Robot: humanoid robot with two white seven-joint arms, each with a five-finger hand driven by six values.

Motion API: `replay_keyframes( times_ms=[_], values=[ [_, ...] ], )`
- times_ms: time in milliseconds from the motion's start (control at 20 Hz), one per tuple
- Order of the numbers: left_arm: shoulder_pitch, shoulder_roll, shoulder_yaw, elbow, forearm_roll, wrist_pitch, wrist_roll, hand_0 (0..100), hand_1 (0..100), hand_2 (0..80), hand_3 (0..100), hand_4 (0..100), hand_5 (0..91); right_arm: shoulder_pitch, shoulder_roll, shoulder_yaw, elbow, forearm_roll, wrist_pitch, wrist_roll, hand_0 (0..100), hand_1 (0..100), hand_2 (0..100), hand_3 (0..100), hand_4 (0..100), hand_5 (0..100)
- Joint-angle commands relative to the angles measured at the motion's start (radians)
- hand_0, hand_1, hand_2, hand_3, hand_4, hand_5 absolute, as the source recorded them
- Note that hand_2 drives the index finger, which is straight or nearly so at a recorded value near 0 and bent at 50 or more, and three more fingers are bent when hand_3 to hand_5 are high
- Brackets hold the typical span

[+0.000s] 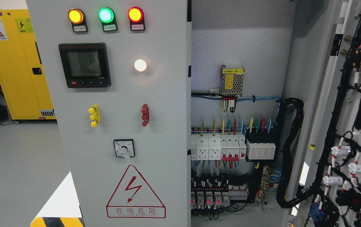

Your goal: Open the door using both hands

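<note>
Left door (155, 126) was matt grey painted sheet metal, smooth. Meter (84, 65) on it: glossy black plastic bezel. Pilot lamps (105, 15) above the meter: glossy translucent plastic. Warning sticker (135, 193) low on that door looked like smooth film. Right of the door, the power supply (231, 80) had a perforated bare-metal case; breakers (218, 146) below it white plastic. Wiring loom (289, 151) in black ribbed plastic conduit. Back panel (237, 47) fine-textured grey.
</note>
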Motion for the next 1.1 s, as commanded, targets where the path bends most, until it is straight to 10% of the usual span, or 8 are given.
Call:
replay_keyframes(
  times_ms=[0, 350, 1051],
  values=[
    [0.000, 0.000, 0.000, 0.000, 0.000, 0.000, 0.000, 33, 20, 0.0, 0, 0, 0.0, -0.112, 0.001, 0.110, -0.188, -0.001, -0.043, 0.007, 21, 11, 0, 0, 0, 0],
    [0.000, 0.000, 0.000, 0.000, 0.000, 0.000, -0.001, 33, 20, 0.0, 0, 0, 0.0, -0.300, 0.077, 0.079, -0.185, -0.002, -0.026, 0.007, 21, 11, 0, 0, 0, 0],
    [0.000, -0.003, 0.000, 0.000, 0.000, -0.002, -0.009, 34, 20, 0.0, 0, 0, 0.0, -0.845, 0.228, -0.069, 0.035, -0.004, 0.270, 0.006, 21, 11, 0, 0, 0, 0]
  ],
)
